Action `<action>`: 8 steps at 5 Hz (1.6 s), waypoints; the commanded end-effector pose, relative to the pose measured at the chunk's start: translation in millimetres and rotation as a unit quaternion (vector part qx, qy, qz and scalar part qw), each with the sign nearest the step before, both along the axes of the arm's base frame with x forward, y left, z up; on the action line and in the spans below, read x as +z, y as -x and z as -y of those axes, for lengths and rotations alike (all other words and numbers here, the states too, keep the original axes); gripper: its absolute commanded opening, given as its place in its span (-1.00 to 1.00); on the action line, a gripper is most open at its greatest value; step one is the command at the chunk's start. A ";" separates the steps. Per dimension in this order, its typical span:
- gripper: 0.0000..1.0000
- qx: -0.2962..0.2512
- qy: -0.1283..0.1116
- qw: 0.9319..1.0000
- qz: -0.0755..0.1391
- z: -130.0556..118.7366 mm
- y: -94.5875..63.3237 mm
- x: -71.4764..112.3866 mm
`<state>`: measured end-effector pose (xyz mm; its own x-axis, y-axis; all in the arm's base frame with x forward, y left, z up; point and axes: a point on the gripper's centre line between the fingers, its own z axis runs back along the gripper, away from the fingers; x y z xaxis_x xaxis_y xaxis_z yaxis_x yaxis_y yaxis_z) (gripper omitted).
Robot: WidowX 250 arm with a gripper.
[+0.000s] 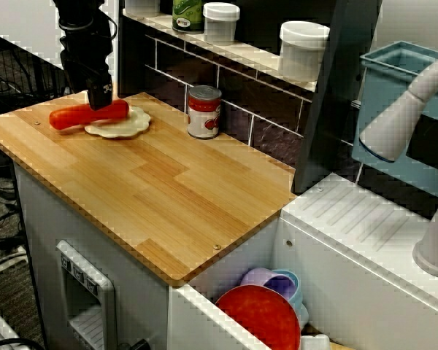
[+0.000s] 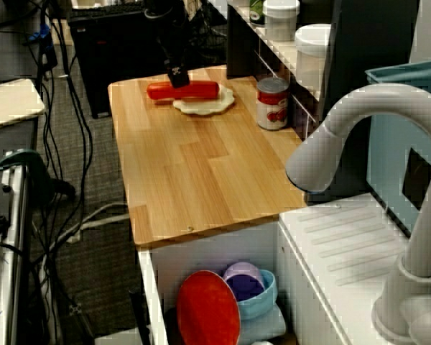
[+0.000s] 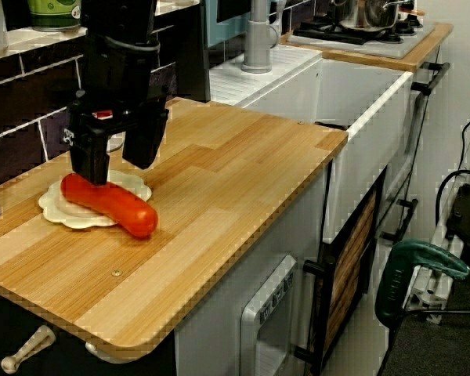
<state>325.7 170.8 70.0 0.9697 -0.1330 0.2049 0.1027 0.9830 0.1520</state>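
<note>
The gripper is hanging at the upper left of the view from the counter's front, directly over a red sausage. The sausage is lying across a small white scalloped plate near the far left corner of the wooden counter. The jaws are standing spread, not pinching anything. One finger is coming down at the sausage's middle and the other is sitting behind it, though whether either is pressing on it is hard to tell. In the view from the sink side, one end of the sausage is sticking out past the plate's rim toward the left of the frame. It is looking smooth and glossy, probably a light plastic toy, stiff enough to keep its shape but round and likely slippery. A hold across its middle, square to its length, seems safer than one near a tapering end. The plate is looking thin and light, so it may be sliding easily if nudged. A soup can is standing to the right of the plate, near the tiled back wall.
</note>
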 end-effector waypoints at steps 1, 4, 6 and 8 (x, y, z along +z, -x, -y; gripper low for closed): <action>1.00 0.007 -0.025 1.000 0.011 -4.0 1.9 1.6; 1.00 0.027 -0.026 0.999 0.005 -8.9 1.2 -10.4; -1.00 0.024 -0.026 0.999 0.001 -10.7 -0.8 -18.4; -1.00 0.024 -0.026 0.999 -0.002 -11.3 -1.2 -19.2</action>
